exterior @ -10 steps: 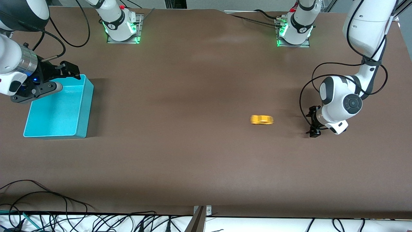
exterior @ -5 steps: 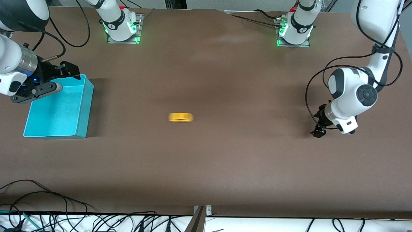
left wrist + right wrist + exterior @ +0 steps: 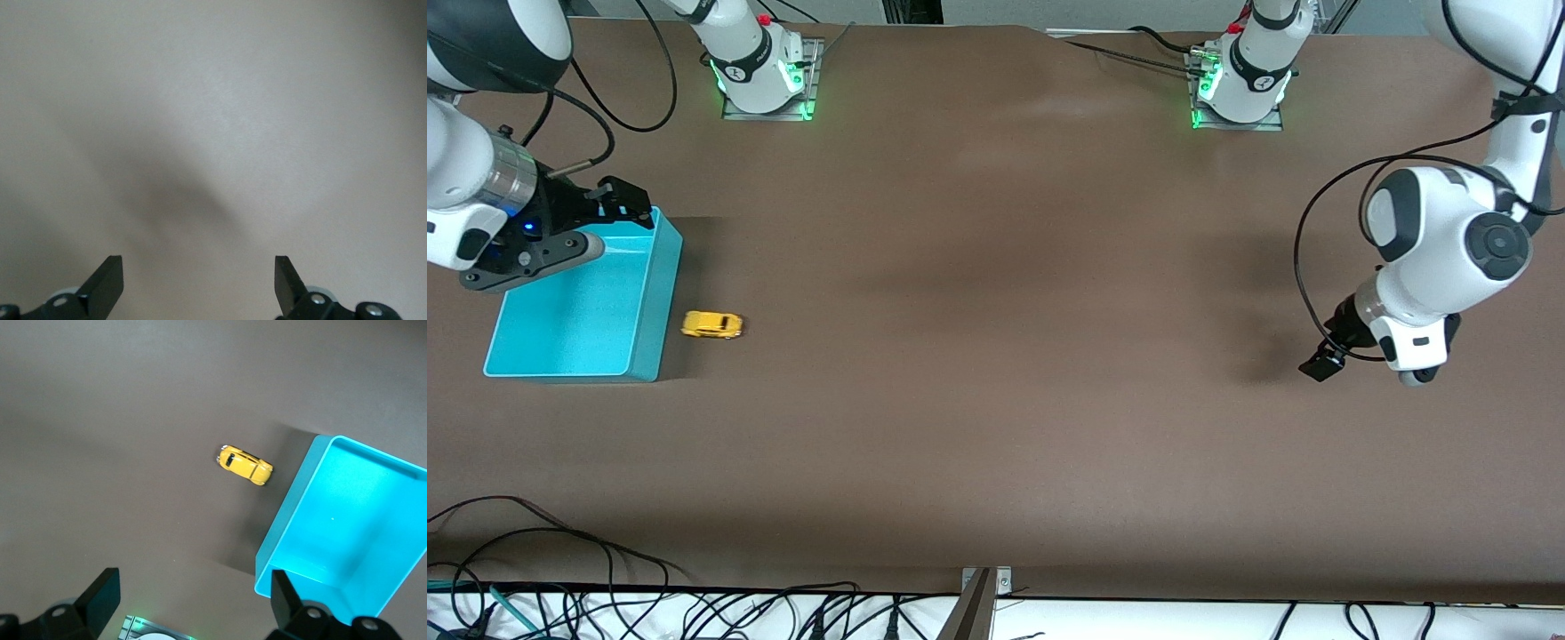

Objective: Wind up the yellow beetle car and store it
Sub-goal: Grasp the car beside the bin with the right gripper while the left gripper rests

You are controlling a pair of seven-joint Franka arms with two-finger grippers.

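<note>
The yellow beetle car [image 3: 712,324] stands on the brown table on its wheels, right beside the outer wall of the turquoise bin [image 3: 655,307] and outside it. In the right wrist view the car [image 3: 245,465] sits just off the bin [image 3: 347,527]. My right gripper [image 3: 630,203] hangs open over the bin's corner nearest the robot bases, with nothing between its fingers [image 3: 100,593]. My left gripper [image 3: 1320,363] is open and empty over bare table at the left arm's end. The left wrist view shows only its two fingertips [image 3: 107,277] and the table.
The bin is empty inside. Both robot bases [image 3: 765,80] stand along the table edge farthest from the front camera. Loose cables [image 3: 560,551] lie along the nearest edge. Wide brown table [image 3: 996,356] stretches between the bin and the left arm.
The car has rolled across the table from near the left gripper to the bin's wall and stopped. The left arm has drawn back toward its end of the table. The bin shifted slightly.
</note>
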